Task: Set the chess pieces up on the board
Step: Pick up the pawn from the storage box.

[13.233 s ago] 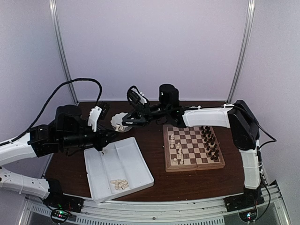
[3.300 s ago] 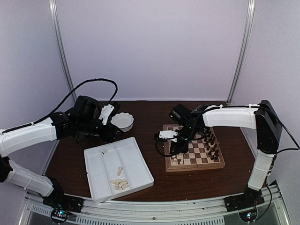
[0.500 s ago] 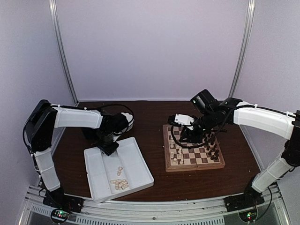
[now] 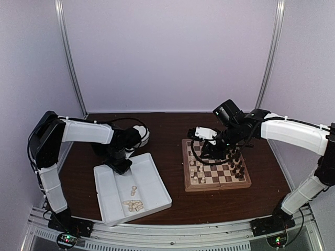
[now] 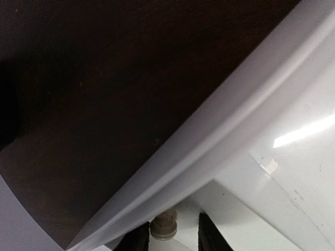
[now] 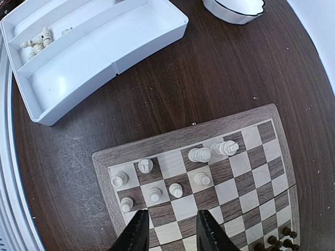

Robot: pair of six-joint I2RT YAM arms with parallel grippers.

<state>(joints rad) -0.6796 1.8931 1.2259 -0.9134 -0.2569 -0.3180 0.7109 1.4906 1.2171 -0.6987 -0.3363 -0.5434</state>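
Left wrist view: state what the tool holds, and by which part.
A cream chess piece stands between the fingertips of the left tool, inside the white tray. The jaws do not yet clamp it.

Support surface: one dark brown wooden table (image 4: 167,128), its top marked with fine scratches in the right wrist view. Three items rest directly on it: a white divided tray (image 4: 152,183) at near left, set askew to the table edges; a square chessboard (image 4: 220,186) with a pale wood rim right of centre, lying flat; and a small white scalloped bowl (image 6: 233,15) at far left of centre, just beyond the tray's far corner. Tray and chessboard stand apart, with a strip of bare wood between them
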